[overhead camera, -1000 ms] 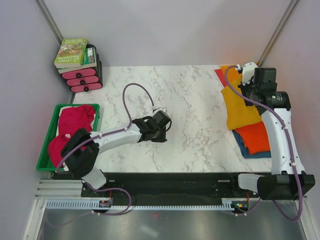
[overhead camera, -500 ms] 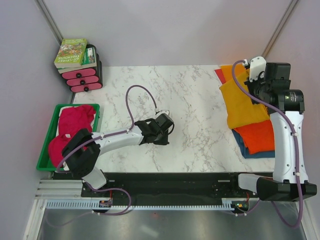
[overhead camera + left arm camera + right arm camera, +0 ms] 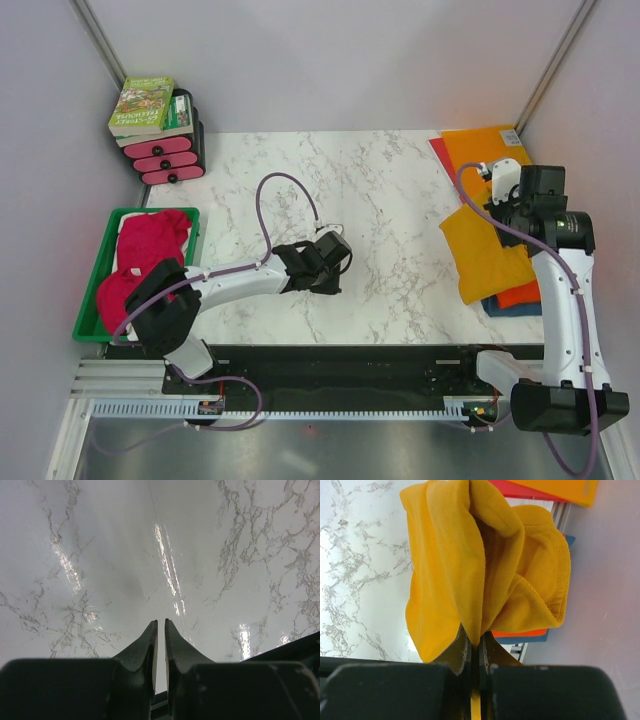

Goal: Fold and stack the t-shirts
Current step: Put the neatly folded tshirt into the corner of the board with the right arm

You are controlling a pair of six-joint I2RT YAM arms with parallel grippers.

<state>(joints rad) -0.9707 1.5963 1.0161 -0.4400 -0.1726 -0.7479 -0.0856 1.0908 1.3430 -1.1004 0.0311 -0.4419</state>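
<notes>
Precariously, the golden-orange t-shirt (image 3: pixel 450 555) hangs bunched from the right fingers (image 3: pixel 475 644), which are clamped tight on a gathered fold of it above the right edge of the table (image 3: pixel 400 190), its lower part draped over the red-orange t-shirt (image 3: pixel 520 295) and blue t-shirt (image 3: pixel 508 309) stacked there. Pinched at a single point, the cloth could slide free, or settle as a crumpled heap rather than a flat layer; dragged sideways, it may also pull the two shirts beneath out of line. The right arm stands upright from its base, elbow high, wrist bent down toward the pile by the wall. The left arm stretches low across the middle of the table, its left fingers (image 3: pixel 160 630) all but closed on nothing, well apart from the magenta-pink t-shirts (image 3: pixel 150 245) in the green tray (image 3: pixel 150 211).
</notes>
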